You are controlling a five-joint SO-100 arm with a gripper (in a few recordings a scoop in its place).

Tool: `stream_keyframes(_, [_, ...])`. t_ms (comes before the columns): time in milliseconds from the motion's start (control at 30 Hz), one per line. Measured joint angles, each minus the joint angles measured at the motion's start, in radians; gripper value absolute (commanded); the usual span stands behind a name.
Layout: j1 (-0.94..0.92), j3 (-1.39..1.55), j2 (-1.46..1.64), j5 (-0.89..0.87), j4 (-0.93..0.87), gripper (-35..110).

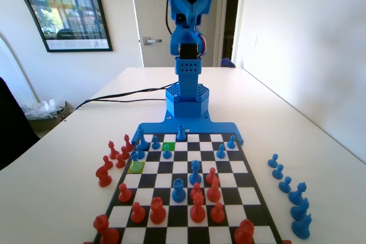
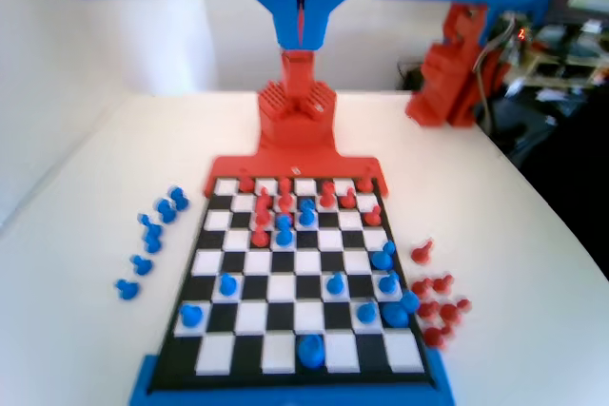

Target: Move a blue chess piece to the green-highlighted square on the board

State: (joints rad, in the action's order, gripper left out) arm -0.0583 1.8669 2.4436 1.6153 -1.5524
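Observation:
The board (image 1: pixel 189 212) lies in front of the blue arm's base. The green-highlighted square (image 1: pixel 170 145) is in its second row from the arm, left of centre in the fixed view. A small blue chess piece (image 1: pixel 167 152) stands at that square's near edge; I cannot tell whether its base is on the green. Several other blue pieces stand around it. A duller yellow-green square (image 1: pixel 136 167) lies further left and nearer the camera. In the wrist view my gripper (image 2: pixel 303 40) hangs high above the board (image 2: pixel 249 354), jaws together with nothing between them.
Red pieces (image 1: pixel 197 207) fill the board's near rows in the fixed view. Captured red pieces (image 1: pixel 111 158) stand off the board's left edge and captured blue pieces (image 1: pixel 289 190) off its right edge. A black cable (image 1: pixel 114 96) runs across the table beside the arm's base.

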Motion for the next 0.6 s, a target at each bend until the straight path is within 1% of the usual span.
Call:
stream_keyframes(333, [-0.210, -0.100, -0.423, 0.198, -0.044, 1])
stream_keyframes(500, [-0.285, -0.106, -0.545, 0.293, -0.014, 2])
stream_keyframes(600, [-0.316, -0.106, -0.618, 0.327, 0.049, 2])
